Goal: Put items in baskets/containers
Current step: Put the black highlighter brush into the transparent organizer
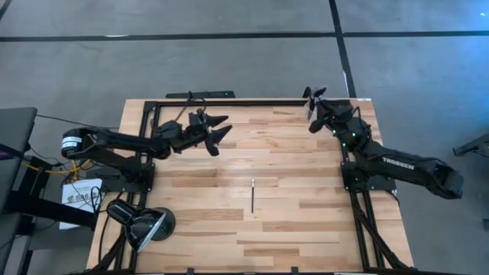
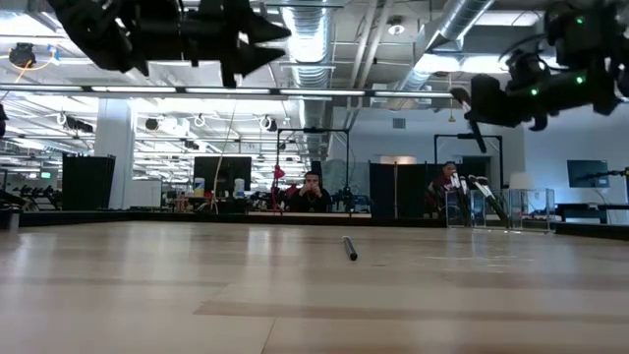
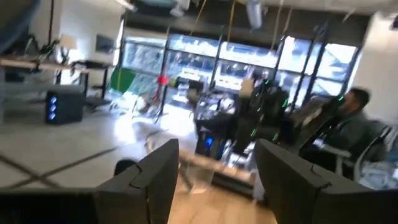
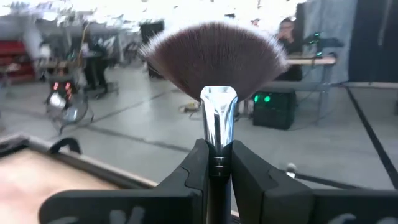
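My right gripper (image 1: 312, 108) is up in the air over the table's far right corner, shut on a fan brush with a wide dark bristle head (image 4: 214, 56) and a silver ferrule. A clear holder (image 2: 484, 208) with several dark brushes standing in it shows at the far right in the low view, below that gripper. One thin dark brush (image 1: 253, 195) lies flat on the table's middle; it also shows in the low view (image 2: 349, 248). My left gripper (image 1: 219, 131) is open and empty, raised over the far left part of the table. My right gripper pinches the fan brush between its two fingers at the lower end of the silver ferrule (image 4: 217, 158), where the dark handle starts. The brush stands across the fingers, its fan head above them. It is lifted clear of the table, and its dark stem (image 2: 472, 120) slants down.
A black dome-shaped lamp (image 1: 144, 221) stands at the table's near left corner. A black frame rail (image 1: 229, 102) runs along the far edge and down both sides. People sit in the room behind the table (image 2: 312, 192). Bare wood lies around the single brush.
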Robot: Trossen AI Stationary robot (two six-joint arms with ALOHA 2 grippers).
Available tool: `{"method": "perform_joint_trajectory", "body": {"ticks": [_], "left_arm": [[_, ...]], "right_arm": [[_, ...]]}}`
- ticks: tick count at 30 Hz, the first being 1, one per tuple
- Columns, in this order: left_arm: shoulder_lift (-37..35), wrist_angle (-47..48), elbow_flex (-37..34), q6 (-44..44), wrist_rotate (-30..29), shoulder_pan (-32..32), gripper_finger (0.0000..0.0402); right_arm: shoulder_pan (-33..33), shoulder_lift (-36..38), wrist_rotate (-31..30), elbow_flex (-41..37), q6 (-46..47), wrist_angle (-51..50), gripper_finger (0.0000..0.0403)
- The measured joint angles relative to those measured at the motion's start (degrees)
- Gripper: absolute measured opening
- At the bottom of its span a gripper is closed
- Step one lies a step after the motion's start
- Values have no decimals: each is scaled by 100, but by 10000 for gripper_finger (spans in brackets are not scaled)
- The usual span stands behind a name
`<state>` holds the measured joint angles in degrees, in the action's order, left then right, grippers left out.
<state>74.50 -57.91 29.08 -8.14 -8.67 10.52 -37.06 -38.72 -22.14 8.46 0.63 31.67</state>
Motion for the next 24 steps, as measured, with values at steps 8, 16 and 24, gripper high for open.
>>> {"method": "perform_joint_trajectory", "body": {"ticks": [8,16,24], "left_arm": [[-344,59,0,195,426,-22,209],[-191,94,-2,406,426,108,209],[-190,93,-2,405,429,179,209]], "right_arm": [[-350,3,-216,-348,-72,607,35],[-943,-416,-638,-348,-109,473,35],[-1380,-1067,-661,-347,36,814,37]]}}
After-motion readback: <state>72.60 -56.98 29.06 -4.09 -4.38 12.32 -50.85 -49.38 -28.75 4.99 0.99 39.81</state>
